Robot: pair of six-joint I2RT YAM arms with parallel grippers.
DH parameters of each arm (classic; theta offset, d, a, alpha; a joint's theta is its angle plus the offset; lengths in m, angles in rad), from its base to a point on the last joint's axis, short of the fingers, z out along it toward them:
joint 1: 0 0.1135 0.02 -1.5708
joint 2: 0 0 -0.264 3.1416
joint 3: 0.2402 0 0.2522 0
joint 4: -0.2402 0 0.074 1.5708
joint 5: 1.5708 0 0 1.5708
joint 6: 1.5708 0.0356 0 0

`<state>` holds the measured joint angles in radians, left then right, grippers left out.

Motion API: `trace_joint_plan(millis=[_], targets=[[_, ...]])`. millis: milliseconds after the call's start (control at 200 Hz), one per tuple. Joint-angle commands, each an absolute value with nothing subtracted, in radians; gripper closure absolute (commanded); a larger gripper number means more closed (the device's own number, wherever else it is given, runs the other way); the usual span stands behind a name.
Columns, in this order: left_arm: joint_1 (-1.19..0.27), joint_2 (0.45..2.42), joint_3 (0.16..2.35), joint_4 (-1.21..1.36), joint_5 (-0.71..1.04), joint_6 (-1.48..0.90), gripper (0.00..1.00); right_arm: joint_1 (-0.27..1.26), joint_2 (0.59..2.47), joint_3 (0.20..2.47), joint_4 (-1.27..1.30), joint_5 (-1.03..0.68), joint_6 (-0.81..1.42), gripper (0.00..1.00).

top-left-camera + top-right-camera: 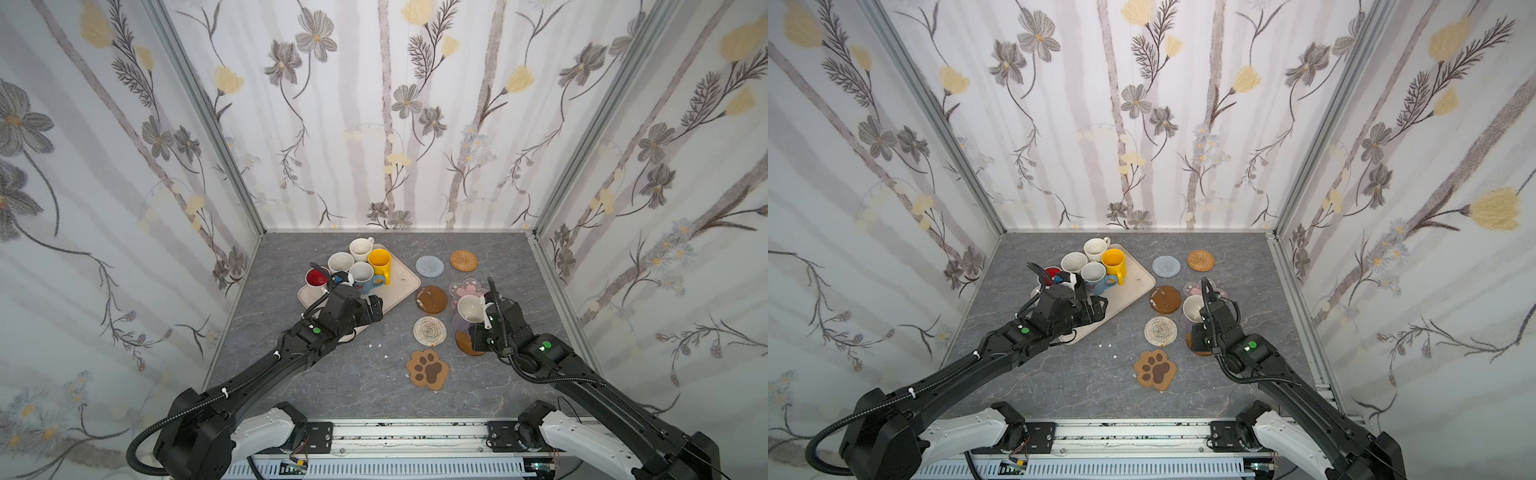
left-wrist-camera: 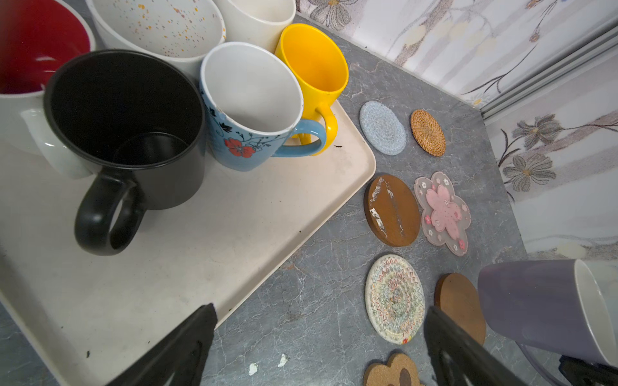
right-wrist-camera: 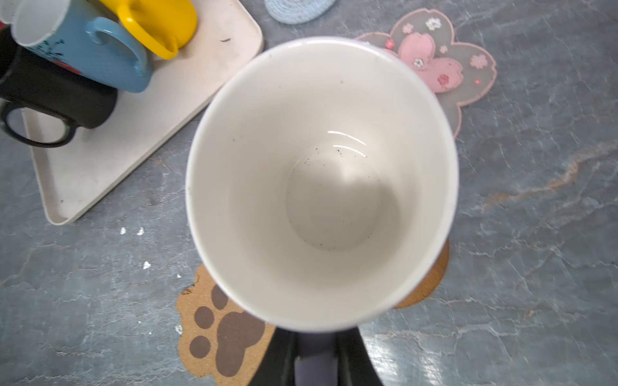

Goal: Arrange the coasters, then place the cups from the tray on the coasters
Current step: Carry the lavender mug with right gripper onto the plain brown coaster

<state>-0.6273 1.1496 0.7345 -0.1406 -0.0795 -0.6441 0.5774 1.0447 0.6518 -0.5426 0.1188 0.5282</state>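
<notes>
Right wrist view: my right tool (image 3: 314, 357) clamps the lavender cup (image 3: 321, 180), probably by its handle, mid-frame over the amber coaster (image 3: 431, 280), for placing. My left tool (image 2: 321, 334) stands wide at the tray (image 2: 234, 250) edge.

The large beige rectangular tray (image 1: 397, 291) lies left of centre on the grey stone-look desk (image 1: 353, 374), with six ceramic mugs (image 1: 361, 276) bunched at its far-left end. To its right lie pairs of coasters. Farthest back is the pale blue crochet round (image 1: 430, 266), with the woven rattan round (image 1: 464, 260) to its right. Next come the amber-brown disc (image 1: 432, 299) and the clear pink-flower mat (image 1: 468, 287). Nearer are the whitish spiral round (image 1: 429, 331) and the second amber-brown disc (image 1: 466, 348), with the lavender ceramic mug (image 1: 469, 308) tilted above it. The brown paw-print mat (image 1: 427, 369) lies nearest the front.
</notes>
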Motion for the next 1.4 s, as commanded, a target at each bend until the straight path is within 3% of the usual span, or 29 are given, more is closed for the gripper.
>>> trace_joint_plan(millis=[0,640,879,1014,1399], targets=[[-0.632,1.155,0.730,-0.089,-0.095,-0.657,0.00,0.572,1.016,0.639,-0.489,0.129,0.571,1.00],[-0.634,1.180,0.728,-0.077,-0.100,-0.637,0.00,0.565,0.989,0.496,-0.426,0.154,0.688,0.97],[-0.633,1.167,0.715,-0.078,-0.105,-0.632,0.00,0.562,1.024,0.485,-0.400,0.147,0.679,0.80],[-0.633,1.163,0.716,-0.078,-0.108,-0.629,0.00,0.560,1.013,0.480,-0.400,0.143,0.679,0.59],[-0.615,1.166,0.733,-0.084,-0.101,-0.617,0.00,0.560,0.955,0.470,-0.410,0.126,0.699,0.33]])
